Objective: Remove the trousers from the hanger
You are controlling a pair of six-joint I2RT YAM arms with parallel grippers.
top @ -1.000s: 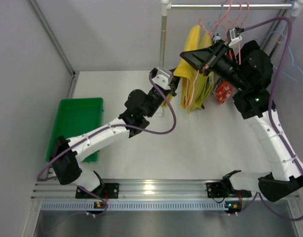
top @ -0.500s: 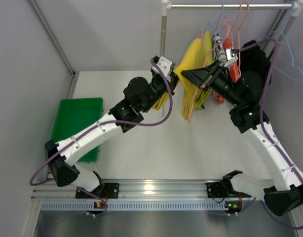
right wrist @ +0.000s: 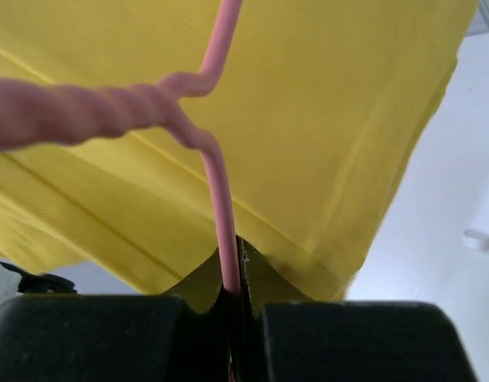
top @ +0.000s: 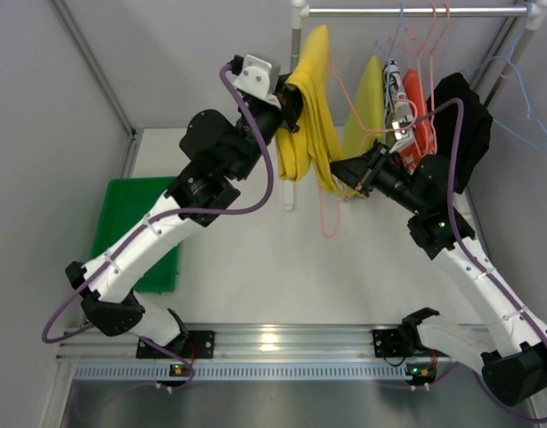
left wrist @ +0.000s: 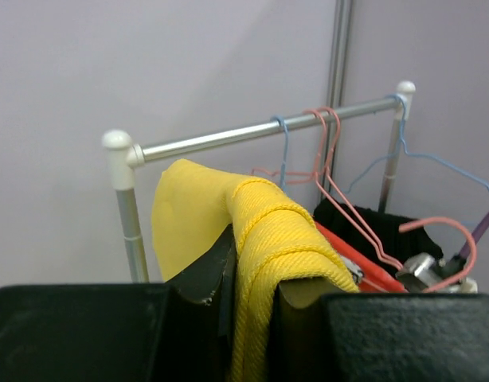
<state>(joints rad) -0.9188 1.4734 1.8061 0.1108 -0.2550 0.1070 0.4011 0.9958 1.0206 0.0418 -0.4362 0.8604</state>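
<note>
The bright golden yellow trousers hang folded from my left gripper, which is shut on their top fold high beside the rack post. In the left wrist view the cloth is pinched in that gripper. My right gripper is shut on the wire of a pink hanger, just right of the trousers and lower. In the right wrist view the wire runs into the closed gripper, with yellow trouser cloth behind. The olive-yellow trousers hang on the rail.
The rail carries more pink hangers, a black-and-white printed cloth, a red-orange garment, a black garment and a blue hanger. The rack post stands behind the trousers. A green tray lies at the left.
My left gripper rose and moved left with the bright yellow trousers, drawing them away from the pink hanger. My right gripper sank lower with the hanger wire in it.
</note>
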